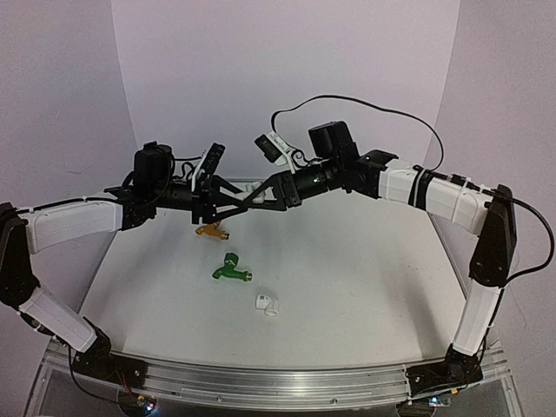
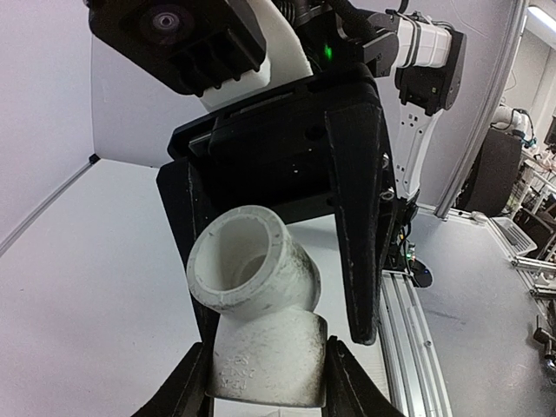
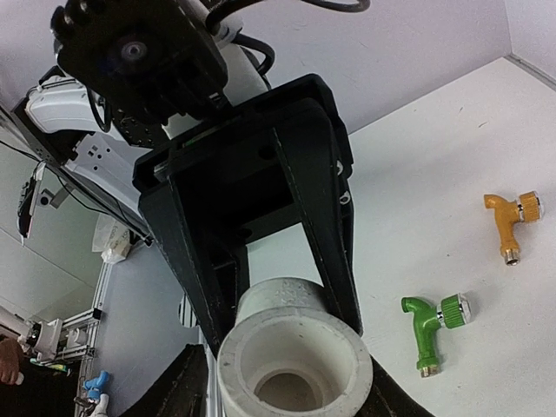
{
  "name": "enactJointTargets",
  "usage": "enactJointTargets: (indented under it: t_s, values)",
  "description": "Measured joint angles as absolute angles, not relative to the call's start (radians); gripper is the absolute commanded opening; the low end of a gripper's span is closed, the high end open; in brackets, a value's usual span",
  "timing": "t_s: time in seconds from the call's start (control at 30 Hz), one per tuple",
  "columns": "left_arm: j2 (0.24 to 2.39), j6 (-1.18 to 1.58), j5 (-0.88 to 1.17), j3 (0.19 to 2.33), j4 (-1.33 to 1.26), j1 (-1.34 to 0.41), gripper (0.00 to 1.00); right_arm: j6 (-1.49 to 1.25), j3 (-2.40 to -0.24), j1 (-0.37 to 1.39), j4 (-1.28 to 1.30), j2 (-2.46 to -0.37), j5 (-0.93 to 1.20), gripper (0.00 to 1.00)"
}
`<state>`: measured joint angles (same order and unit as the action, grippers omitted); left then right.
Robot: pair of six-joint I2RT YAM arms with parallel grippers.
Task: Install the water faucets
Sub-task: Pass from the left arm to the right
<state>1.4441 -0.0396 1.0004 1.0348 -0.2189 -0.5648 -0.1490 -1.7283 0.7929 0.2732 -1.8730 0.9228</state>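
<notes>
Both arms meet in mid-air above the back of the table. A white elbow pipe fitting (image 1: 252, 185) (image 2: 261, 304) (image 3: 295, 356) hangs between them. My left gripper (image 1: 241, 193) (image 2: 268, 382) is shut on its narrow leg, with both pads pressed against it. My right gripper (image 1: 261, 193) (image 3: 278, 395) has its jaws on either side of the wide collar, very close; whether both pads touch does not show. The two water faucets lie loose on the table below: the green one (image 1: 231, 271) (image 3: 430, 321) and, behind it, the orange-yellow one (image 1: 211, 231) (image 3: 508, 217).
A second small white fitting (image 1: 268, 304) lies near the green faucet, towards the front. The white table (image 1: 365, 261) has white walls on three sides and an aluminium rail (image 1: 278, 382) along its near edge.
</notes>
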Motion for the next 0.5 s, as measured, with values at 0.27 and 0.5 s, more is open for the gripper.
enactJointTargets:
  t_s: [0.27, 0.5]
  values:
    - [1.443, -0.055, 1.036, 1.046, -0.207, -0.564, 0.0, -0.158, -1.746, 0.791, 0.282, -1.881, 0.955, 0.44]
    - [1.439, -0.055, 1.045, 1.05, -0.196, -0.562, 0.05, -0.165, -1.761, 0.791, 0.299, -1.886, 0.957, 0.0]
